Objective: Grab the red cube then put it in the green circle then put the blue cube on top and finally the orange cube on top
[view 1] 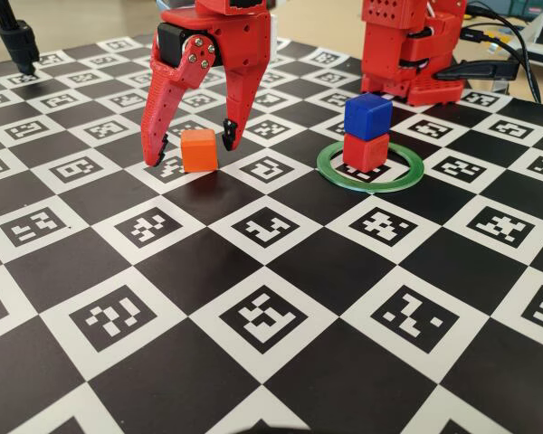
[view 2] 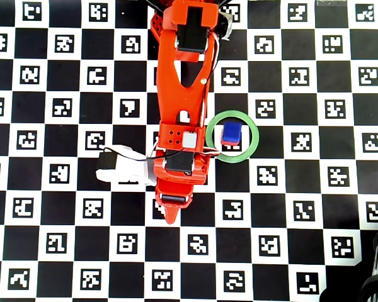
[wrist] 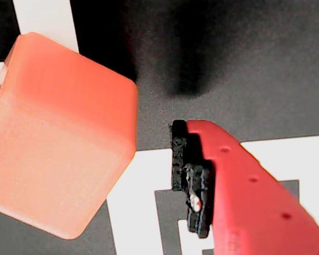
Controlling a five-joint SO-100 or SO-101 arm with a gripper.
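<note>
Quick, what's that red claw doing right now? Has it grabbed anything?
End effector: open, holding nothing; its fingers straddle the orange cube, which sits on the board.

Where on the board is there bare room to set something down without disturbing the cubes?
In the fixed view, the whole near stretch of the checkerboard is bare, as is the right side beyond the green circle. It is crowded farther back: the open gripper straddles the orange cube, and the blue cube sits on the red cube inside the ring.

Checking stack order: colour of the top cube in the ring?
Blue cube, clearest in the fixed view.
</note>
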